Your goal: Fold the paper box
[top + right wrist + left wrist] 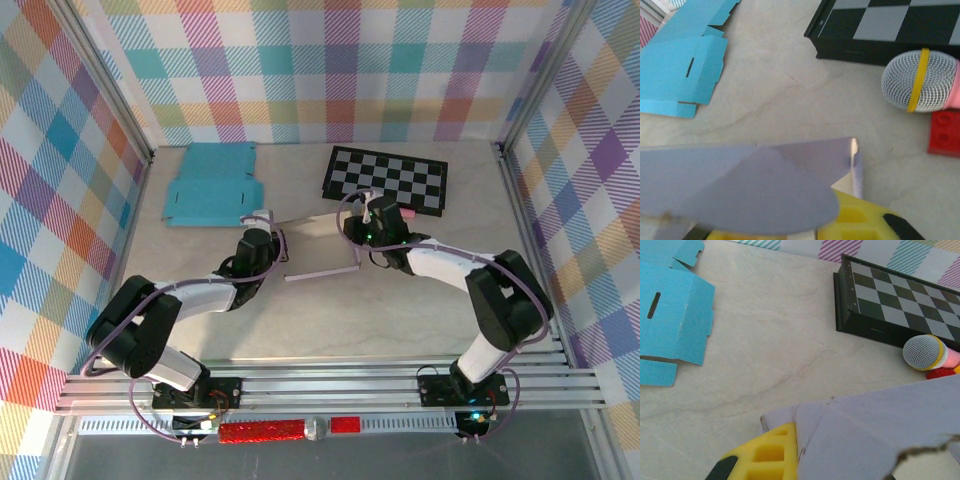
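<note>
Worktop point(330, 320) lies bare from the arm bases up to the box, with free room at mid-left and far right; flat blue carton point(212, 184) sits at the back left, well apart from the chessboard point(388, 180) at back centre; the lilac box point(320, 273), already an open tray with raised walls, hangs mid-worktop between both arms; left claw point(265, 223) is clamped on its left edge, yellow finger point(771, 455) against the paper; right claw point(366, 216) is opening at its right edge; microphone point(917, 80) is just beside the chessboard's near edge; red brick point(945, 132) touches the microphone.
</note>
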Controlling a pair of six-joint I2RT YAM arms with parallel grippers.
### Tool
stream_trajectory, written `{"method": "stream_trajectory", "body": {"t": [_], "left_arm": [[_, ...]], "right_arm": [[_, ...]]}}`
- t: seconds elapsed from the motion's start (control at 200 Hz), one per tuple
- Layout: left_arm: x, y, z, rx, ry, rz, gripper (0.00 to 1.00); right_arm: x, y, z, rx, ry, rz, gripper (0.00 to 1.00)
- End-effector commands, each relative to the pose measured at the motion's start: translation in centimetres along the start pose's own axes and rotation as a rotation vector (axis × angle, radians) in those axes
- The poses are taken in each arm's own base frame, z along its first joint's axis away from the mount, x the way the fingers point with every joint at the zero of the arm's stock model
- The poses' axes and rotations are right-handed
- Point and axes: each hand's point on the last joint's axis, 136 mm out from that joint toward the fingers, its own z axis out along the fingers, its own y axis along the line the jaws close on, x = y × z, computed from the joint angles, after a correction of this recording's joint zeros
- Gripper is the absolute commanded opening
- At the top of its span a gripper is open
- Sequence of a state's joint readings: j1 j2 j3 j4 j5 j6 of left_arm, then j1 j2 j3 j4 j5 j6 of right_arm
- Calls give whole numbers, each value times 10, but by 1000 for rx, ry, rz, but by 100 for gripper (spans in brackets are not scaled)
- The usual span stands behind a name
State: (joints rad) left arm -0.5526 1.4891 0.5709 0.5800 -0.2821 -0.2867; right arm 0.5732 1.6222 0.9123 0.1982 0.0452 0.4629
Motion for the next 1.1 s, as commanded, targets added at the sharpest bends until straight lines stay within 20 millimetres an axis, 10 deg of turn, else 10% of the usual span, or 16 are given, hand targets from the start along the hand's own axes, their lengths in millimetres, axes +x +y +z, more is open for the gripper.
{"method": "stream_trajectory", "body": {"t": [0.0, 0.475, 0.89, 1.095], "left_arm": [[-5, -9, -4, 9, -7, 35, 2], [-9, -10, 1, -8, -5, 64, 0], [-10, -12, 2, -3, 0, 75, 0], [-10, -13, 3, -2, -2, 70, 0]], "right_arm": [[1, 30, -21, -95, 87, 30, 35], [34, 48, -87, -132, 442, 222, 75], [-57, 38, -132, -89, 360, 431, 81], [-60, -4, -102, 48, 488, 685, 76]]}}
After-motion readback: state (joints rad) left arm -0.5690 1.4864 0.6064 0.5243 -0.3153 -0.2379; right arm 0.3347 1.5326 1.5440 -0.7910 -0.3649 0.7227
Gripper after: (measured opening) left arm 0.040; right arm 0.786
